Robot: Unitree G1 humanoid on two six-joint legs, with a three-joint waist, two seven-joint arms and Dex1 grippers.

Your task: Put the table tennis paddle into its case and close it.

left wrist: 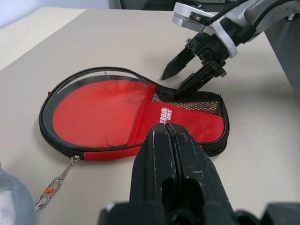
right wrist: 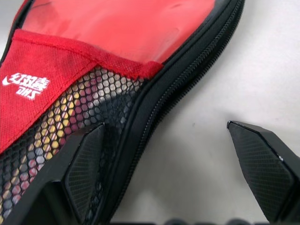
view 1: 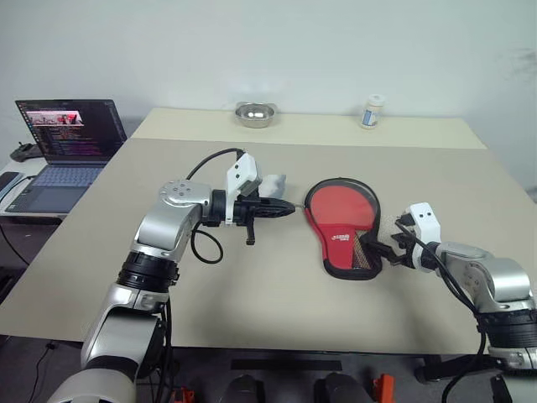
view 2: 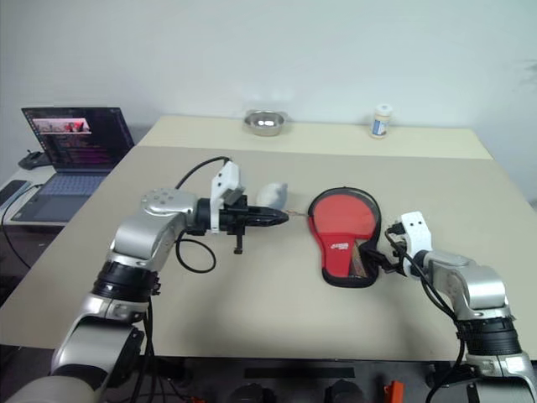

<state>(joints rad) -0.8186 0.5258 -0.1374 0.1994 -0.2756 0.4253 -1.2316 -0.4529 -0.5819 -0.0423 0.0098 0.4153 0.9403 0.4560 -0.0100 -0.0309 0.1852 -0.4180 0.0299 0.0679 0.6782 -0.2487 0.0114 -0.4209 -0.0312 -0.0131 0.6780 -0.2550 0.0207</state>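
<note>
The table tennis paddle [view 1: 340, 210] is seen already inside its case [left wrist: 212, 140], whose handle end is straddled by the spread fingers of the right gripper [view 1: 388, 249], probably to pin it for zipping, while the left gripper [view 1: 285, 208], fully closed and empty, is held just beside the round end.

One table tennis paddle [view 1: 340, 205], lying inside one case [view 1: 369, 265] on one table [view 1: 252, 302]. Two grippers — the left gripper [view 1: 285, 209] pressed closed, the right gripper [view 1: 380, 248] spread wide at the case's handle end. One zipper pull chain [left wrist: 55, 186] at the case's edge. At the table's far side, one metal bowl [view 1: 255, 113] and one small white bottle [view 1: 372, 111]. Off to the side — one laptop [view 1: 67, 143], screen lit. One pale crumpled object [view 1: 273, 185] beside the left gripper, which I cannot identify
</note>
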